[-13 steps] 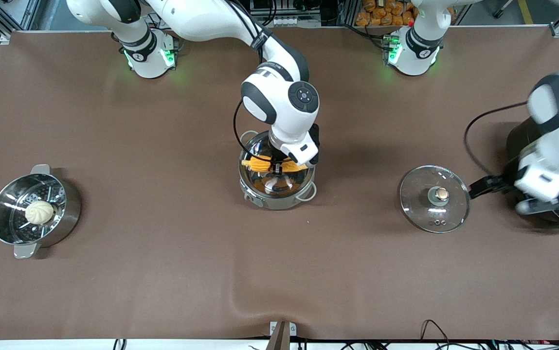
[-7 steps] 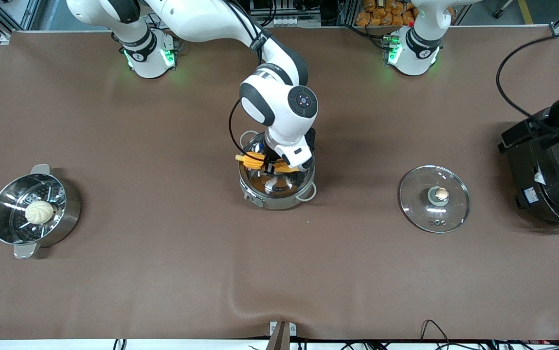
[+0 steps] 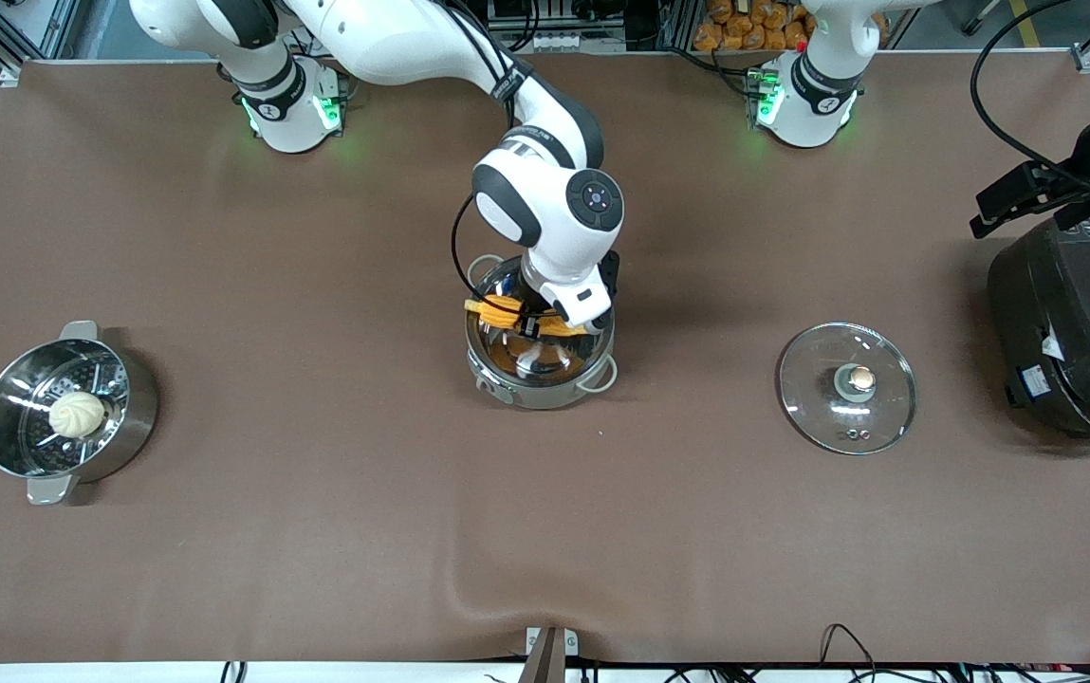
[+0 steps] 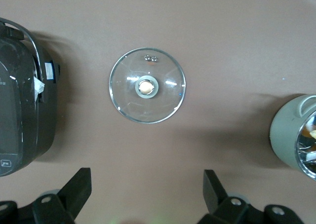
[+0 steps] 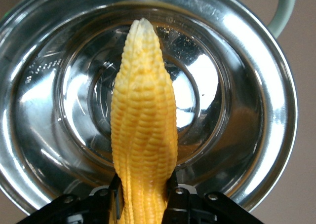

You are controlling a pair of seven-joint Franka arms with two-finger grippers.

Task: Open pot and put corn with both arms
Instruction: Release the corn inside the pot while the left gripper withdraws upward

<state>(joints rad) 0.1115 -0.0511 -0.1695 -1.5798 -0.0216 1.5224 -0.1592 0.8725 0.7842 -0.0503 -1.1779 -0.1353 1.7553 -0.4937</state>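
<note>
I get even, bright overhead light in the front view; the table [image 3: 317, 531] reads flat brown, no hotspots. Shadows are soft and short: the right arm's [image 3: 545, 204] falls toward 3 o'clock of the pot [image 3: 545, 389], the steamer pot's [image 3: 127, 417] and the lid's [image 3: 848, 387] toward 1 o'clock. Green base lights tint the cloth at 12 o'clock. Strong mirror glare in the right wrist view: white patches on the pot's [image 5: 256, 100] wall from 2 to 4 o'clock and at 9. The corn [image 5: 143, 125] is sharp and well lit. The left wrist view is dimmer, slightly soft, with a small glint on the lid.
</note>
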